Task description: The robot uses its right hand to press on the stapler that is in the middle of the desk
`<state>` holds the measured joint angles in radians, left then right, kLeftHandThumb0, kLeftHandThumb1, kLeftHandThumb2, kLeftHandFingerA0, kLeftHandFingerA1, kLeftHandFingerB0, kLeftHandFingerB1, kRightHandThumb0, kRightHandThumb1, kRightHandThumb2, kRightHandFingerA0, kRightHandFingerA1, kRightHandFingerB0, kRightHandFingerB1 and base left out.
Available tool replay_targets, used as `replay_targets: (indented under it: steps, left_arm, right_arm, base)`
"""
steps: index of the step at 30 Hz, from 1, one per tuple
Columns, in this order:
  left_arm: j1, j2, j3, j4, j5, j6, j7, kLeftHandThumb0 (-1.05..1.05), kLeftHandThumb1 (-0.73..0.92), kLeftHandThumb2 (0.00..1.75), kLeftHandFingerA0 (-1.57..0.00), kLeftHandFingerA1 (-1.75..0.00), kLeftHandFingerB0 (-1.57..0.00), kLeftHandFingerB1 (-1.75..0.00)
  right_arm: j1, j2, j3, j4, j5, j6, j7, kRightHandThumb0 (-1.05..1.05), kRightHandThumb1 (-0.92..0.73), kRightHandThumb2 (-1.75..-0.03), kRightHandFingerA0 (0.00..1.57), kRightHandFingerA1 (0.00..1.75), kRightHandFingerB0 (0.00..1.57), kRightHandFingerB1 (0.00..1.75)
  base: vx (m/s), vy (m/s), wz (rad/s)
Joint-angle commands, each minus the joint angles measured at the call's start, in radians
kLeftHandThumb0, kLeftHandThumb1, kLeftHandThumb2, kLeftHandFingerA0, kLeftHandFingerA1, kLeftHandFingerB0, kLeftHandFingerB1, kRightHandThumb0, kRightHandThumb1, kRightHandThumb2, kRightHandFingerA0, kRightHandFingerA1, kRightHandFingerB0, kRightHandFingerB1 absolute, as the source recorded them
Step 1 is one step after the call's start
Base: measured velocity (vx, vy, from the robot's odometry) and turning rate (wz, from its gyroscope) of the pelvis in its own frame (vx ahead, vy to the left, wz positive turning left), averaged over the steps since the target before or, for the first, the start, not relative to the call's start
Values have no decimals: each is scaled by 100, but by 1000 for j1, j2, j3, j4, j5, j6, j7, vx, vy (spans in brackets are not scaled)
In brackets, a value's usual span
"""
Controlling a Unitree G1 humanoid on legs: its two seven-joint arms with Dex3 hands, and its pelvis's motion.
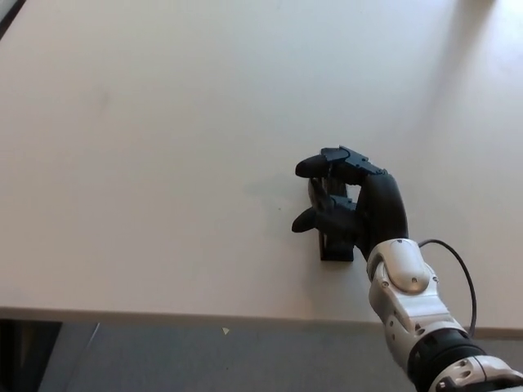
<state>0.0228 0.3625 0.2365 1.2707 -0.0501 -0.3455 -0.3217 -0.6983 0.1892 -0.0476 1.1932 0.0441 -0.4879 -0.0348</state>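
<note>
Right hand [359, 208], fingers [312, 167] curled loosely and grasping nothing, covers the black stapler [335, 247] lower right on the pale bench [163, 163] (likely rigid, springy; best pressed on top).

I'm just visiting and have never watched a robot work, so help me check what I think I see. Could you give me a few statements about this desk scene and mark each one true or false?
1. The robot's right hand is over the stapler. True.
2. The stapler is bright red. False: the part that shows is black, like the hand.
3. The robot's left hand is also resting on the desk. False: no left hand shows in the picture.
4. A thin black cable loops beside the right wrist. True.
5. The stapler sits at the far edge of the desk. False: it lies towards the near edge, close to the robot.
</note>
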Motion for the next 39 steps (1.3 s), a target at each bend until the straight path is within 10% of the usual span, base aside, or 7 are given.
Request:
replay_targets:
  steps: [1,5,6,7,34,35,39]
  left_arm:
    - [174,-5,-19,-7,18,-178,-48,-80,92,72,-32,-35,-22,-32]
    - [200,-10,-16,-10,9,-173,-63,-80,92,70,-28,-32,-19,-28]
    - [191,-3,-25,9,26,-155,-30,-80,74,113,-26,-47,-24,-46]
    - [190,0,-36,12,39,-150,-15,-83,92,73,-27,-33,-17,-29]
    - [-142,57,-28,-23,27,-16,29,-83,92,72,-21,-32,-13,-26]
    - [-151,66,-42,-25,45,-4,50,-36,49,110,0,-48,0,-47]
    - [-182,48,3,-12,-11,-22,10,-81,77,103,-10,-44,-7,-39]
  right_arm:
    - [448,18,73,169,-94,175,-25,-9,-74,-81,121,97,70,116]
    - [475,14,74,170,-85,162,-13,-15,-78,-71,121,101,70,118]
    - [474,21,53,171,-63,172,-7,-12,-76,-72,119,109,72,120]
    - [475,23,49,171,-57,172,-6,-13,-74,-74,119,113,75,120]
    - [-245,-101,-65,-179,67,62,79,-18,-81,-69,118,84,71,115]
    - [-287,-131,-80,-274,97,52,110,-17,-80,-70,119,88,75,110]
    - [-331,-205,-113,-427,142,151,146,-14,-77,-75,130,87,78,110]
  base:
    - [0,0,0]
    - [0,0,0]
    - [0,0,0]
    - [0,0,0]
    - [0,0,0]
    - [0,0,0]
    - [0,0,0]
